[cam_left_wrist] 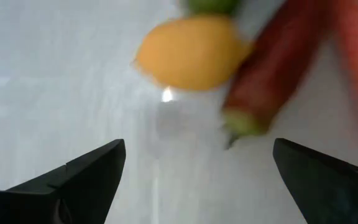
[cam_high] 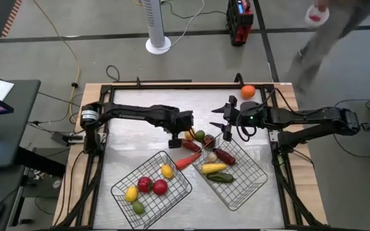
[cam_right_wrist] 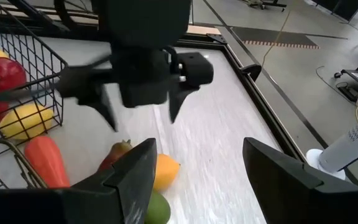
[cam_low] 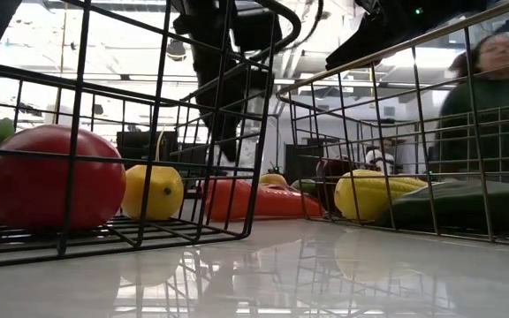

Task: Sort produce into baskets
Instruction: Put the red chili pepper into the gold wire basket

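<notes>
Loose produce lies mid-table between my grippers: an orange-yellow lemon (cam_left_wrist: 188, 53), a red chili (cam_left_wrist: 272, 74), a carrot (cam_high: 185, 160) and a green fruit (cam_high: 200, 135). My left gripper (cam_high: 174, 139) is open just above the table, short of the lemon and chili, and it also shows in its own wrist view (cam_left_wrist: 197, 168). My right gripper (cam_high: 227, 133) is open and empty on the pile's right side, facing the left gripper (cam_right_wrist: 142, 106). The left basket (cam_high: 122, 186) holds tomatoes and lemons. The right basket (cam_high: 252, 179) holds corn (cam_high: 214, 168), a cucumber and a dark red piece.
An orange (cam_high: 248, 91) lies alone at the table's far right corner. The two wire baskets stand side by side near the front edge, with a narrow gap between them. A person (cam_low: 493, 79) stands behind the table.
</notes>
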Robot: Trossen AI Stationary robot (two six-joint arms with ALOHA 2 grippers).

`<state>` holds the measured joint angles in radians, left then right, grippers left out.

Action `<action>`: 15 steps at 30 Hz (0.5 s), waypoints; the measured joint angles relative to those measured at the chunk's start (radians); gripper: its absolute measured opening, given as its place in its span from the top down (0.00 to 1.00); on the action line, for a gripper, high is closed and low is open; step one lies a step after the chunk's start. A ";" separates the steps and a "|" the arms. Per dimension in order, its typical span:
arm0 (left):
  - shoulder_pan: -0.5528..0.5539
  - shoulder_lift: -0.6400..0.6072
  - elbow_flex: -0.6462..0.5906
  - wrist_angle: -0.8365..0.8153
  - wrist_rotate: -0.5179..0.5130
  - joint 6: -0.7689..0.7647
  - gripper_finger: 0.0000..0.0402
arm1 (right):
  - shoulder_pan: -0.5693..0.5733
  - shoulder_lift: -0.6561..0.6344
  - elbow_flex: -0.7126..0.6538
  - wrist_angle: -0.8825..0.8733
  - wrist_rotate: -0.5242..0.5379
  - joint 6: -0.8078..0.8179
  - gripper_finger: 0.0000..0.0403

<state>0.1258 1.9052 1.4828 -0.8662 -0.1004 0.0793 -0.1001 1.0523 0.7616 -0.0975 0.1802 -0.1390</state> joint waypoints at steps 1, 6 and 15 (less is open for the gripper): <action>0.001 -0.003 0.000 0.008 0.029 0.024 0.01 | 0.000 0.000 0.000 0.000 0.000 0.000 0.34; -0.003 0.028 0.000 0.035 0.079 0.068 0.01 | 0.000 0.000 0.000 -0.001 0.000 0.001 0.34; -0.041 0.115 -0.001 0.105 0.065 0.103 0.01 | 0.000 0.000 0.000 -0.017 0.000 0.001 0.34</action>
<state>0.0849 2.0204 1.4822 -0.7615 -0.0353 0.1826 -0.1001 1.0523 0.7616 -0.1147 0.1802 -0.1383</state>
